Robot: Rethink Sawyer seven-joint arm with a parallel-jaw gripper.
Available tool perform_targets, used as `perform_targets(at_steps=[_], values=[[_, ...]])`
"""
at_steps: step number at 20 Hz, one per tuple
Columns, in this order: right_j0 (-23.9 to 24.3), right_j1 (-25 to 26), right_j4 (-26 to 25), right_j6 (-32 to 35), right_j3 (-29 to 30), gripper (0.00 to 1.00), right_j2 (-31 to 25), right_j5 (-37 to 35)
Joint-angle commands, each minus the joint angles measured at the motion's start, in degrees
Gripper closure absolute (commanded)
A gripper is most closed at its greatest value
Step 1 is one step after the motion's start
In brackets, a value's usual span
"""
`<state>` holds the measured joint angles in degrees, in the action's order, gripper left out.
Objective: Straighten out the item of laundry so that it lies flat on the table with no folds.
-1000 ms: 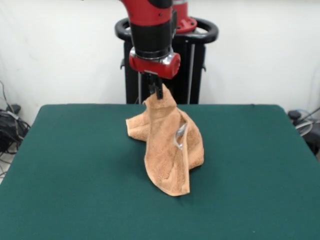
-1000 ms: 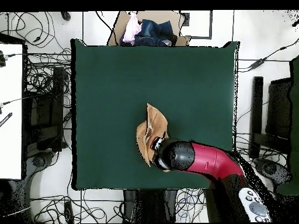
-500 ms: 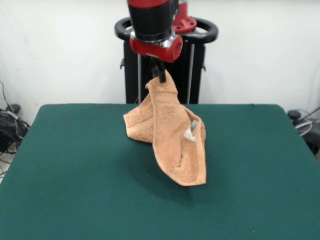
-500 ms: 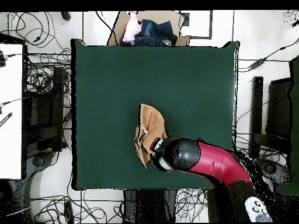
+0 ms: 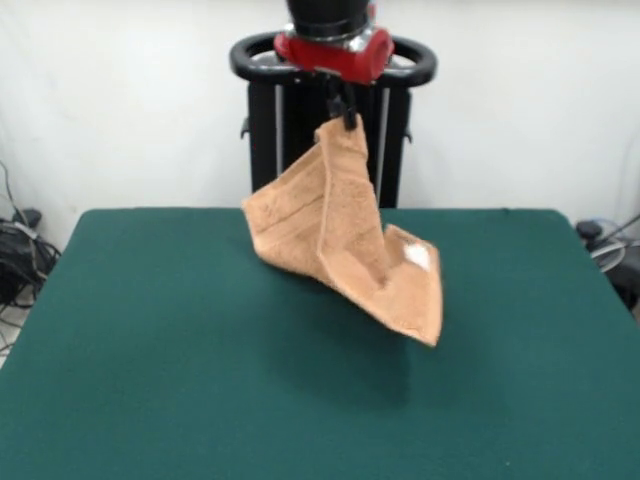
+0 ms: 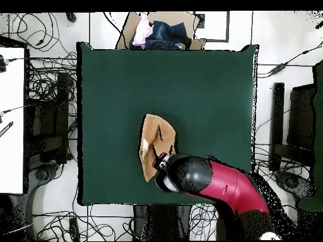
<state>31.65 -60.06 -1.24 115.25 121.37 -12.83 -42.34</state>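
Gripper (image 5: 343, 108) clenched on towel (image 5: 340, 240) corner; towel hangs point-up above table (image 5: 150, 350), long axis slanting down-right, front view.

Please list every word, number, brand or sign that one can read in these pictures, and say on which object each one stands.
No text can be read in either view.
The towel, held up by the gripper, carries a small white label; any print on it is too small to read.
The table and the arm show no writing.
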Motion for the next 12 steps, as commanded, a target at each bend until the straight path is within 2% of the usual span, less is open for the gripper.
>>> perform_targets(at_steps=[1, 4, 12], values=[[-3.87, -5.34, 5.07, 12.1, 6.44, 1.0, 3.82, -8.9], [-5.77, -7.65, 7.46, 14.74, 7.33, 1.0, 4.96, -10.96], [-11.78, -13.12, 13.54, 18.0, 11.64, 1.0, 9.3, -10.9]])
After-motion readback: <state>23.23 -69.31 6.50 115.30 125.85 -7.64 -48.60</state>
